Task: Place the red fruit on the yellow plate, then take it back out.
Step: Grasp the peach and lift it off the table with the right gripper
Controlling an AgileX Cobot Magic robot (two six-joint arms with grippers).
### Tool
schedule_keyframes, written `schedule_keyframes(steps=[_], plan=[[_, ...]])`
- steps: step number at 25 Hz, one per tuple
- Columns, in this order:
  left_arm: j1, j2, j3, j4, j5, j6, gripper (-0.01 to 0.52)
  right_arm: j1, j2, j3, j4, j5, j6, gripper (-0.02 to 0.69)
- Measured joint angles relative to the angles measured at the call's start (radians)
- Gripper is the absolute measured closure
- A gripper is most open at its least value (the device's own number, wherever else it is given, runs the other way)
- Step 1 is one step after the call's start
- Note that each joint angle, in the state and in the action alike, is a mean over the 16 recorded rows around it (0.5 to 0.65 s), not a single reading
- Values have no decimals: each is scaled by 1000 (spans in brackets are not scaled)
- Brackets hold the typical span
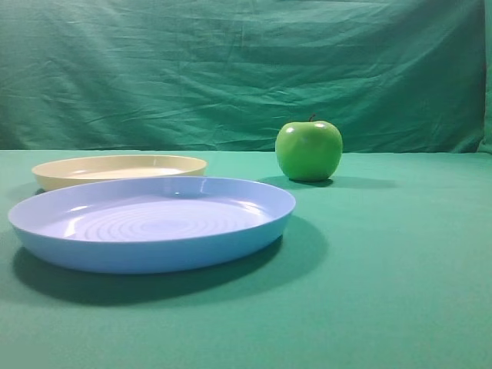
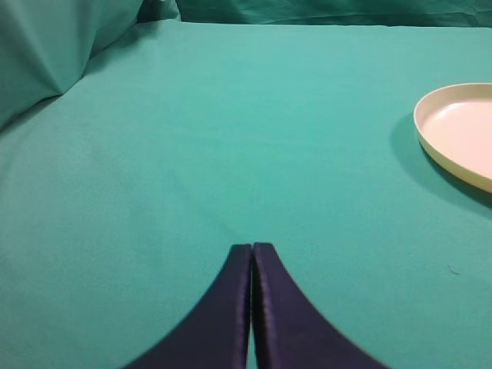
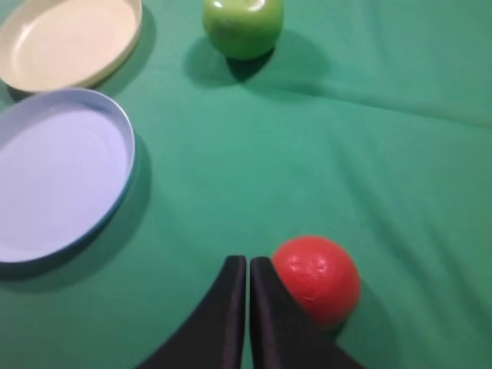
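The red fruit (image 3: 319, 278) lies on the green cloth in the right wrist view, just right of my right gripper (image 3: 248, 261), whose dark fingers are shut with nothing between them. It is out of the exterior view. The yellow plate (image 1: 119, 169) sits empty at the back left, also showing as the pale plate (image 3: 69, 42) and at the right edge (image 2: 457, 134) of the left wrist view. My left gripper (image 2: 252, 247) is shut and empty over bare cloth, well left of that plate.
A larger light-blue plate (image 1: 151, 221) with rings stands in front of the yellow one, also seen as the blue plate (image 3: 58, 173). A shiny green apple (image 1: 309, 151) stands at the back, the same apple (image 3: 243, 24). Green cloth backdrop (image 1: 246, 69) closes the far side.
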Motion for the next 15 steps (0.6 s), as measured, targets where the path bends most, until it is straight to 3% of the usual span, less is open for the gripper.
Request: schedule_keyframes(steps=[10, 15], plan=[[0, 0, 0, 0, 0, 0, 514, 166, 195, -30, -248, -39, 141, 656], [0, 0, 0, 0, 0, 0, 514, 207, 293, -31, -301, -94, 158, 561]])
